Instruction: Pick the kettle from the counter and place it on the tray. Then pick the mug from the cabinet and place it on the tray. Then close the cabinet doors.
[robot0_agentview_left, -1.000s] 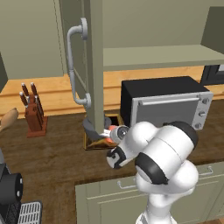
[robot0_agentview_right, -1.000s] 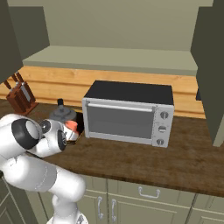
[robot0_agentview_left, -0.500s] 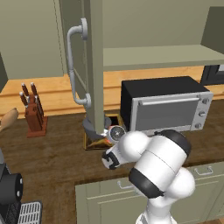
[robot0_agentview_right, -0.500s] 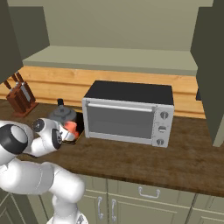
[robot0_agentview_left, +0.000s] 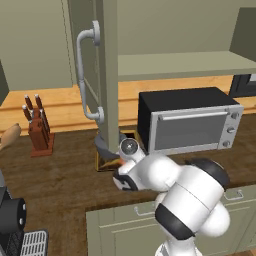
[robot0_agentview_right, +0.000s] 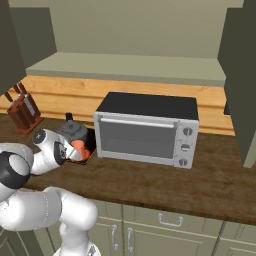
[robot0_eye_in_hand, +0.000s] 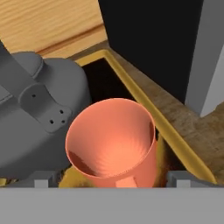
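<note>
The orange-red mug (robot0_eye_in_hand: 111, 140) stands upright in the tray (robot0_eye_in_hand: 175, 144), close beside the dark-grey kettle (robot0_eye_in_hand: 39, 113). My gripper (robot0_eye_in_hand: 113, 179) is open, with a fingertip on each side of the mug and a small gap to its wall. From the right base view the mug (robot0_agentview_right: 79, 148) sits in front of the kettle (robot0_agentview_right: 72, 131), with the gripper (robot0_agentview_right: 70, 151) right at it. The tray (robot0_agentview_left: 107, 162) lies on the counter (robot0_agentview_right: 165, 185). The cabinet doors stand open: the left door (robot0_agentview_left: 107, 75) and the right door (robot0_agentview_right: 242, 80). The cabinet shelf (robot0_agentview_right: 130, 67) is bare.
A black and silver microwave (robot0_agentview_right: 145, 127) stands just right of the tray. A knife block (robot0_agentview_left: 36, 131) is on the left of the counter. The left door's grey handle (robot0_agentview_left: 85, 75) hangs above the tray. A dark appliance (robot0_agentview_left: 12, 225) sits at the lower left.
The fingers have moved in around the mug, which still rests in the tray. The arm has swung a little lower and to the left.
</note>
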